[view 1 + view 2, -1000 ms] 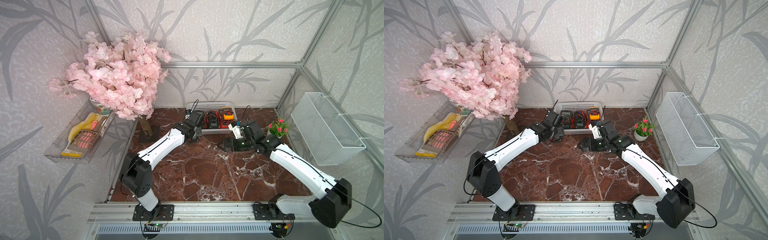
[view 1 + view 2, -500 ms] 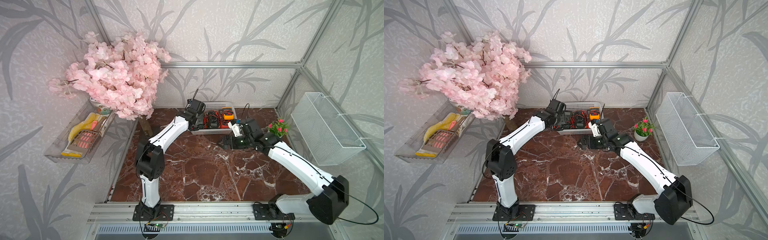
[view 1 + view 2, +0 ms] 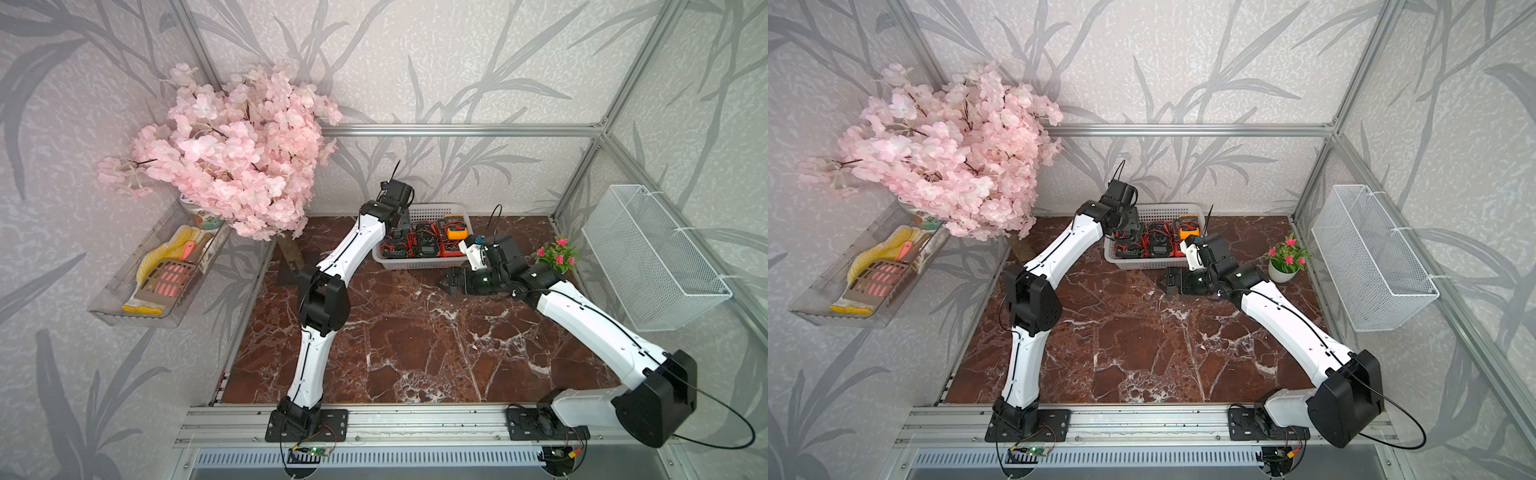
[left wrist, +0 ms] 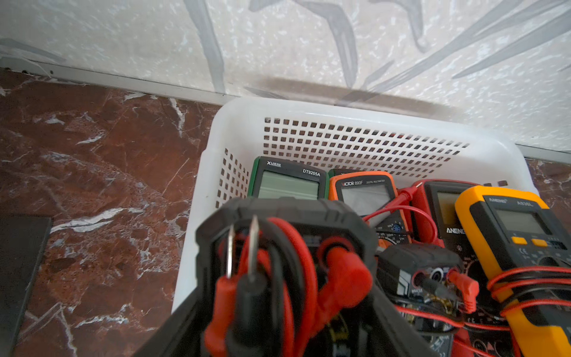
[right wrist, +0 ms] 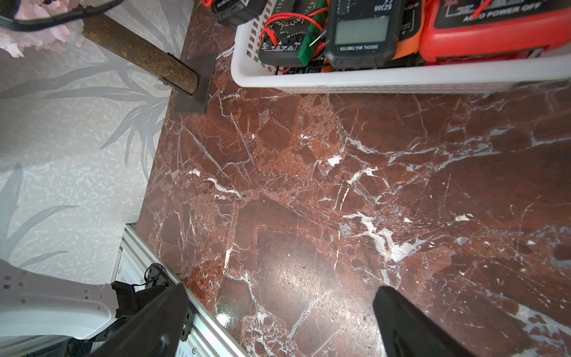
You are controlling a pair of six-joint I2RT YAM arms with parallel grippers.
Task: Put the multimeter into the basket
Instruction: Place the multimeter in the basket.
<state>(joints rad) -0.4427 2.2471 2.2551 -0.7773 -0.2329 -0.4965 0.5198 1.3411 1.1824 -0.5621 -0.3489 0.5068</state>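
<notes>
While pinched in the left tool, multimeter over the basket edge.

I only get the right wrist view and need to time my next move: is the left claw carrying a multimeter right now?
Observer: Yes. The left claw is shut on a black multimeter with red and black leads bundled on it.
Operator: Is it over the basket?
Observer: It hangs above one end of it, the end nearer the pink blossom tree, and does not look set down yet.
Operator: Anything close to my right arm?
Observer: A small potted plant with pink flowers stands close beside that arm.
</notes>
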